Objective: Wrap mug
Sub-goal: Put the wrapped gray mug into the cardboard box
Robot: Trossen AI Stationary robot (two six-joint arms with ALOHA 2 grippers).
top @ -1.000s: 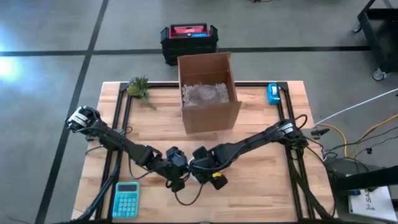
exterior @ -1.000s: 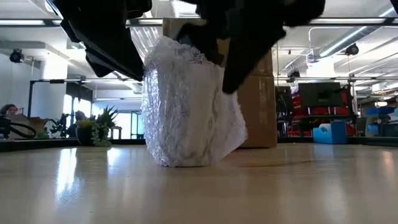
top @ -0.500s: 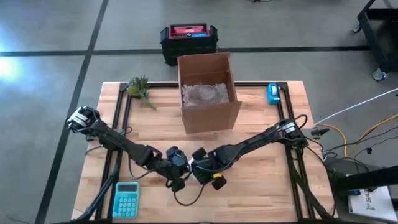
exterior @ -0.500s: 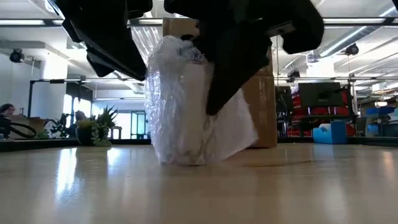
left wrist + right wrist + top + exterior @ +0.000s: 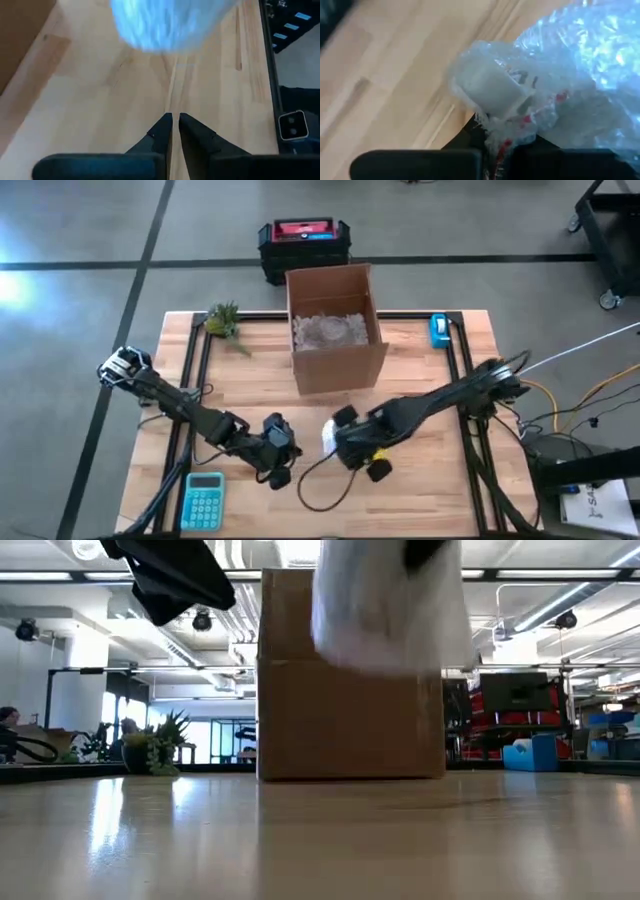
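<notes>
The mug, bundled in clear bubble wrap (image 5: 555, 65), hangs in the air above the table's middle (image 5: 390, 600), and shows as a white patch (image 5: 328, 438) in the high view. My right gripper (image 5: 336, 444) is shut on its wrap. My left gripper (image 5: 276, 464) is a little to the bundle's left. Its fingers (image 5: 174, 124) are shut on nothing and point at the blurred bundle (image 5: 165, 20). My right gripper pinches a bunched part of the bubble wrap (image 5: 507, 135) between its two fingers, at the bundle's side beside the white mug (image 5: 490, 90). The fingers reach in from the table's right. The bundle is lifted clear of the table (image 5: 320, 840).
An open cardboard box (image 5: 335, 330) with bubble wrap inside stands at the far middle of the table. A teal calculator (image 5: 203, 500) lies at the near left. A small plant (image 5: 225, 322) is at the far left and a blue tape dispenser (image 5: 439, 330) at the far right.
My right gripper has shut on the bubble wrap and gone up and toward the table's right edge. The wrapped mug, which stood on the table, is now lifted clear. My left gripper has moved only a little, still shut.
</notes>
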